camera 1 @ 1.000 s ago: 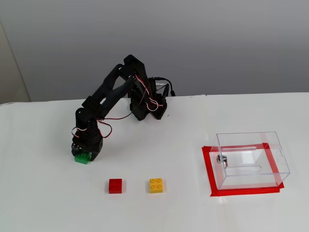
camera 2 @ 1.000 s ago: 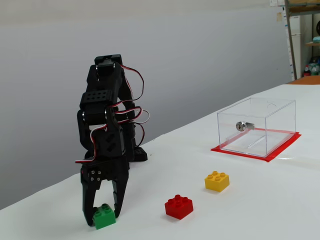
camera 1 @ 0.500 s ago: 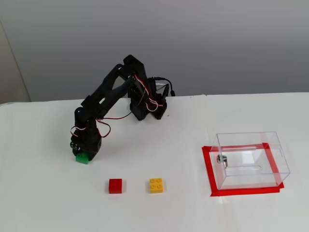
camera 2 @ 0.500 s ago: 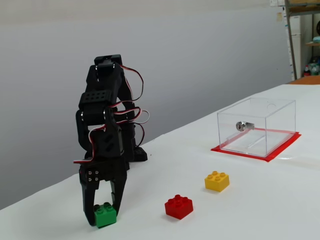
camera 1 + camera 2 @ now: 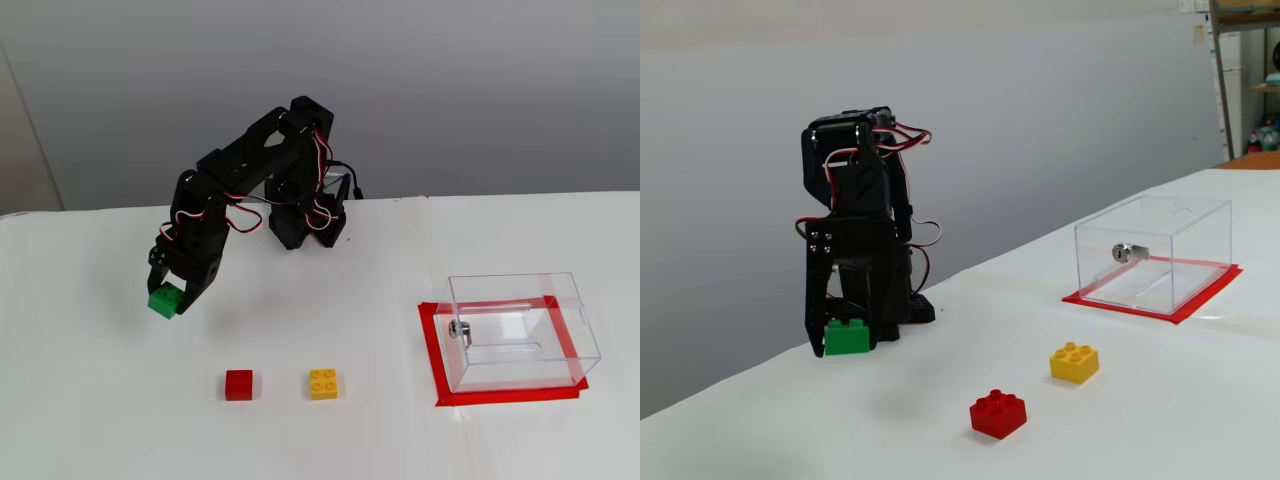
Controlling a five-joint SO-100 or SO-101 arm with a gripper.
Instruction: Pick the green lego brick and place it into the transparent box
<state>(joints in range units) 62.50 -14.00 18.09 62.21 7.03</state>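
Note:
The green lego brick point(image 5: 165, 301) is at the left of the white table, between the fingers of my black gripper point(image 5: 170, 304). The gripper points down and is shut on the brick. In the other fixed view the brick point(image 5: 846, 337) sits between the two fingertips of the gripper point(image 5: 847, 346), at or just above the table; I cannot tell which. The transparent box point(image 5: 520, 330) stands at the right on a red tape frame, open at the top, with a small metal fitting on its wall. It also shows in the other fixed view point(image 5: 1155, 255), far from the gripper.
A red brick point(image 5: 239, 384) and a yellow brick point(image 5: 323, 383) lie on the table in front, between the gripper and the box. They also show in the other fixed view, red point(image 5: 998, 413) and yellow point(image 5: 1074, 362). The arm's base point(image 5: 305, 225) stands at the back.

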